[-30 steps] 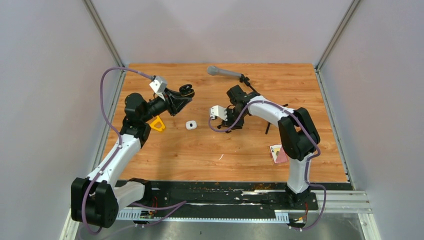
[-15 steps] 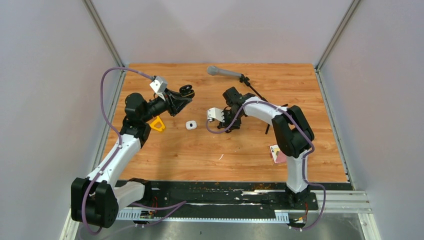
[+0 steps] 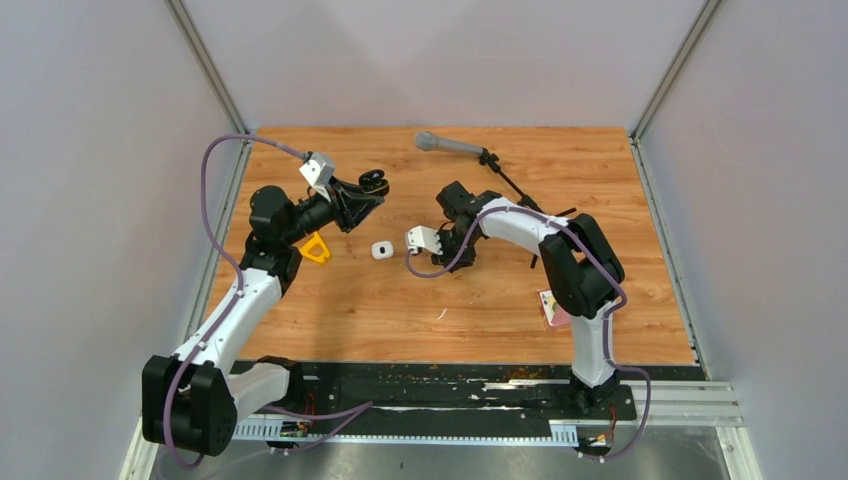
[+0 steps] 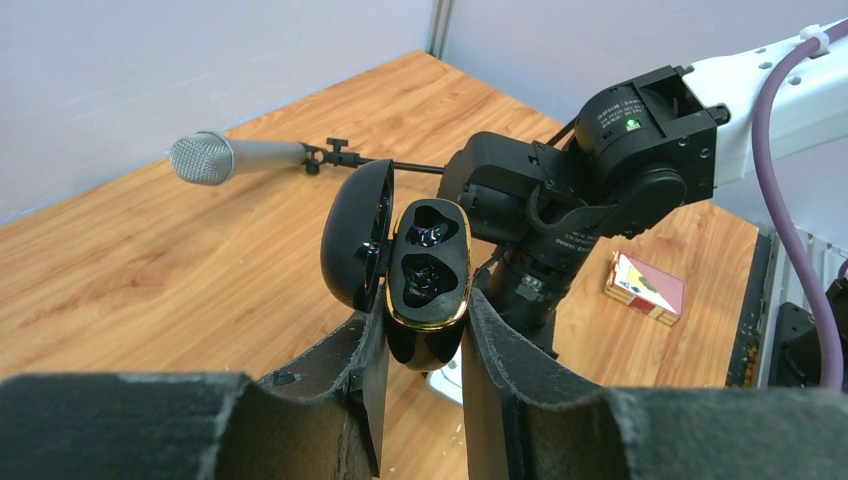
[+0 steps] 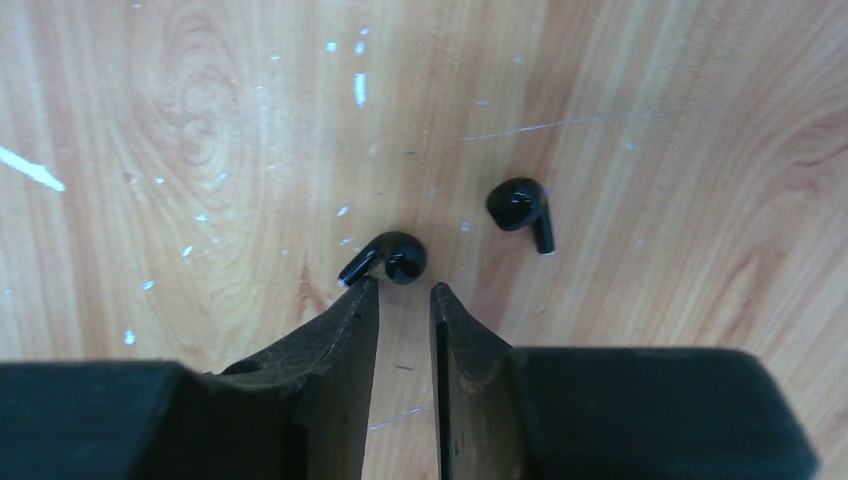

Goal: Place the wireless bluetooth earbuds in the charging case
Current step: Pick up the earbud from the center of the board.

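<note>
left hand (image 4: 422,305) clamps open charging case (image 4: 425,270) | right hand (image 5: 405,290) slightly parted, empty, just short of black earbud (image 5: 400,258) on counter (image 5: 200,150)

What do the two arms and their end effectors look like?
The left arm and right arm have white links with chunky black joints, and a purple cable loops along each. The left end effector and right end effector each have two dark fingers.
</note>
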### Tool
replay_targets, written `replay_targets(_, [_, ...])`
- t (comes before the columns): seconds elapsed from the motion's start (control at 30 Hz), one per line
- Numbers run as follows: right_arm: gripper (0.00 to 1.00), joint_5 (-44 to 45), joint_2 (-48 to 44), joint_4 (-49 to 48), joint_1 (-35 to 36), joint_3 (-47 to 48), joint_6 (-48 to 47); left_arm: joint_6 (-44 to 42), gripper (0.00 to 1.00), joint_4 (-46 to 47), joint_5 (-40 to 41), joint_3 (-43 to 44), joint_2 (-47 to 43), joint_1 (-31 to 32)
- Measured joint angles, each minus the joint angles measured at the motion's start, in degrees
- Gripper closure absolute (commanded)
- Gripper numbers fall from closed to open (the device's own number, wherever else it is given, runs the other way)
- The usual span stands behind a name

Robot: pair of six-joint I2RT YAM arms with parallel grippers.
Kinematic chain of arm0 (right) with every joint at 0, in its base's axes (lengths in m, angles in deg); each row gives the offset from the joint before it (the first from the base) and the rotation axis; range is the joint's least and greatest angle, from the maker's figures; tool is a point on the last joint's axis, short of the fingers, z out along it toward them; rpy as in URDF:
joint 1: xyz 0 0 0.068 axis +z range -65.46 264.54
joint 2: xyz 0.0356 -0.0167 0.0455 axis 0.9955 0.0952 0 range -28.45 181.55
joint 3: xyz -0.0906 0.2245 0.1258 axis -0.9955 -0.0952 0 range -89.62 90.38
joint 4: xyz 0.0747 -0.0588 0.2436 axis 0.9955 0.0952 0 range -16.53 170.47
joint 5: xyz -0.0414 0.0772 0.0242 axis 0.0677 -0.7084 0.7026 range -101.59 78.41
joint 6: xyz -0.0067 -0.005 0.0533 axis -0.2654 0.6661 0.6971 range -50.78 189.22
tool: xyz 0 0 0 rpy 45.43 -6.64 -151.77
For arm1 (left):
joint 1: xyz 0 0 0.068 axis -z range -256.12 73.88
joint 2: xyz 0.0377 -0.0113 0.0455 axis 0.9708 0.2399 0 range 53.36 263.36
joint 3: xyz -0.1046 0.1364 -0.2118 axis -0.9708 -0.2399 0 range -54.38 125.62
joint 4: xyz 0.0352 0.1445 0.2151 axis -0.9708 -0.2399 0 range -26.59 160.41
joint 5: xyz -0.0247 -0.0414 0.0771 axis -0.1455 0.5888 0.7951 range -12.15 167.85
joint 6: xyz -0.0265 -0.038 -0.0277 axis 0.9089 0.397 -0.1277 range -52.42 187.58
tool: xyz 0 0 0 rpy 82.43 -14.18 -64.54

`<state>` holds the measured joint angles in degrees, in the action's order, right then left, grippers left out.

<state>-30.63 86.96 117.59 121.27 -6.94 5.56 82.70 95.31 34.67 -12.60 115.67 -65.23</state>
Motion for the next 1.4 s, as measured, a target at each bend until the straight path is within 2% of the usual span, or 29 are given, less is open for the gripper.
replay_targets(0.5, [0.76,-4.4,2.7,6.2,0.0,4.0,-1.0,0.0,1.00,-0.1,0.0,0.0,0.0,0.0])
replay_targets(0.8, [0.67,-4.7,3.5,6.8,0.0,5.4,-0.9,0.0,1.00,-0.3,0.0,0.0,0.0,0.0])
replay_targets(1.4, [0.66,-6.0,6.0,7.3,0.3,8.9,-3.0,0.0,1.00,-0.5,0.0,0.0,0.0,0.0])
